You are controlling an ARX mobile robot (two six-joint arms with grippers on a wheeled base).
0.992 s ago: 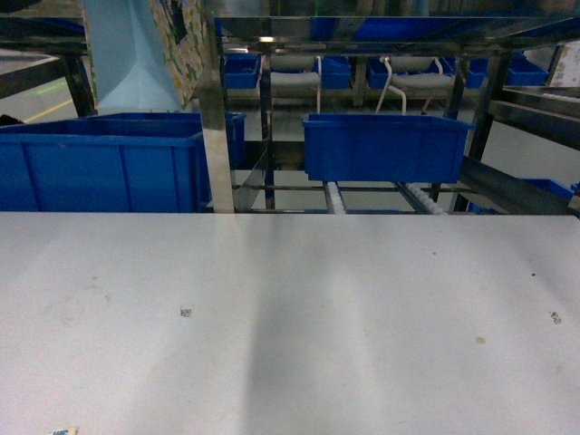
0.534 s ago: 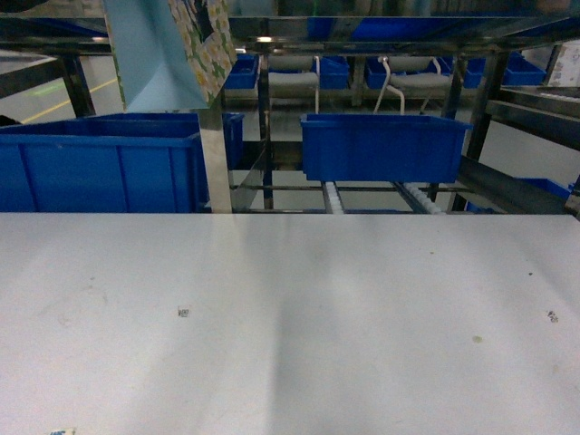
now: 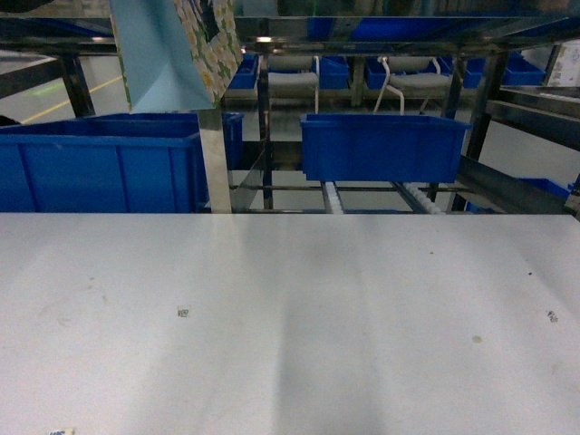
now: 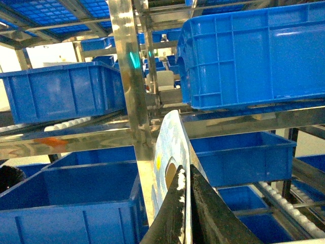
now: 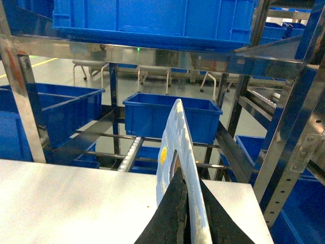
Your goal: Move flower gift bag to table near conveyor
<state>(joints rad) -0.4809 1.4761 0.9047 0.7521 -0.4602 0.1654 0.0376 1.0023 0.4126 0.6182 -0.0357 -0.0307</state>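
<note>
the flower gift bag (image 3: 172, 50) hangs high at the upper left of the head view, its pale blue side panel and floral face above the big blue bin (image 3: 104, 168) and close in front of a shiny upright post (image 3: 216, 163) of the conveyor (image 3: 381, 195). it is well above the surface (image 3: 299, 326) and touches nothing below it.

the left tool (image 4: 184, 203) is pressed together on a thin edge of the bag, seen edge-on in its wrist view with a cut-out just above the dark fingers (image 4: 175, 208). the right tool (image 5: 187, 206) likewise pinches a thin pale panel with a hole, held over the surface near its far corner. whether that panel is the same bag's other edge i cannot tell for sure, since the head view shows neither arm.

risks, as i judge them: both holds are narrow pinches on thin card, so a sideways pull or the arms drifting apart could tear the edge or let it slip. the bag is near the post and the rack's rails, so swinging could snag a corner there. lowered too early, it could drop into the bin instead of onto the surface. set down tilted, it could tip over.
</note>
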